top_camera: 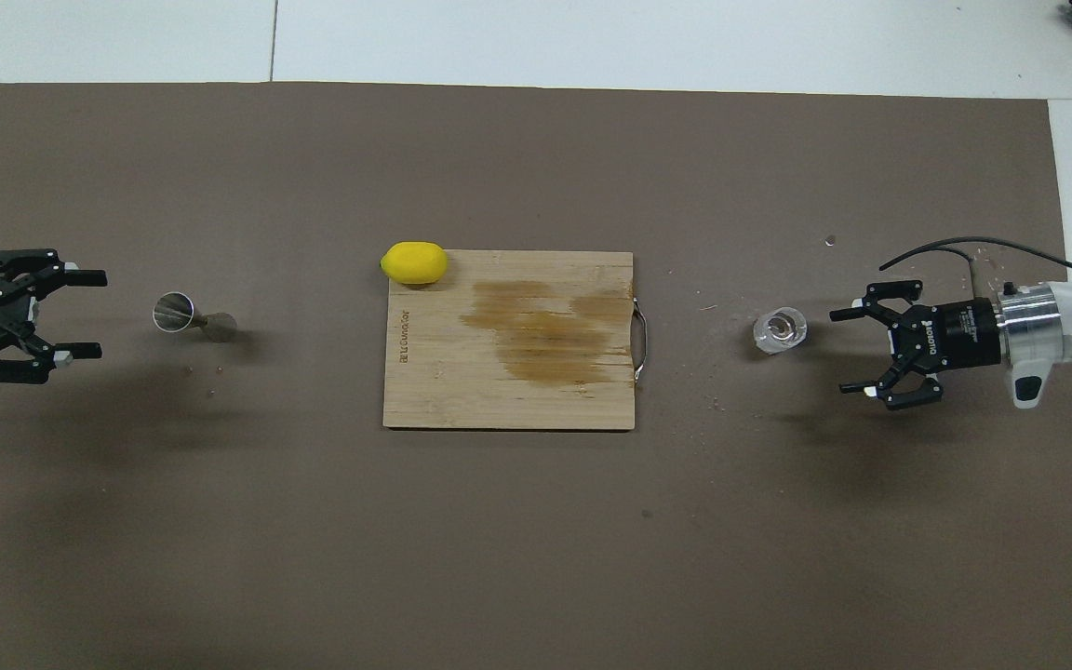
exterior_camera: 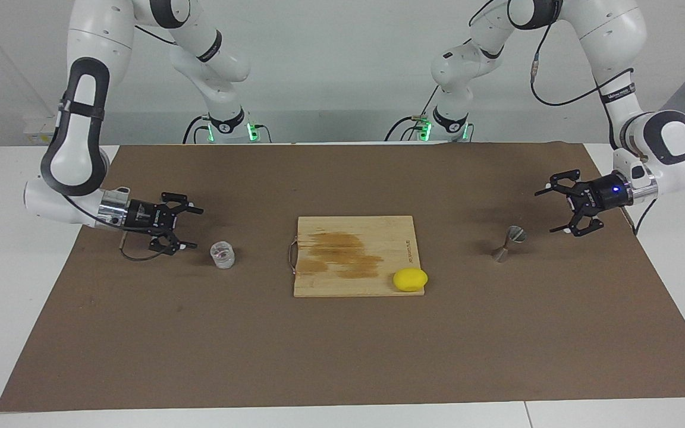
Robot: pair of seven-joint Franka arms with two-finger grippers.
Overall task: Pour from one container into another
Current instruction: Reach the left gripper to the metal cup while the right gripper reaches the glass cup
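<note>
The right hand gapes wide just beside the glass tumbler; the left hand, wide too, nears the steel jigger. Nothing is gripped or poured yet.

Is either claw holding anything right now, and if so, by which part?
Nothing is held. The right claw is open beside the glass tumbler, not touching it. The left claw is open beside the jigger, also apart from it.

Open right gripper near glass tumbler, prob. apart; jigger w/ open left gripper alongside.
</note>
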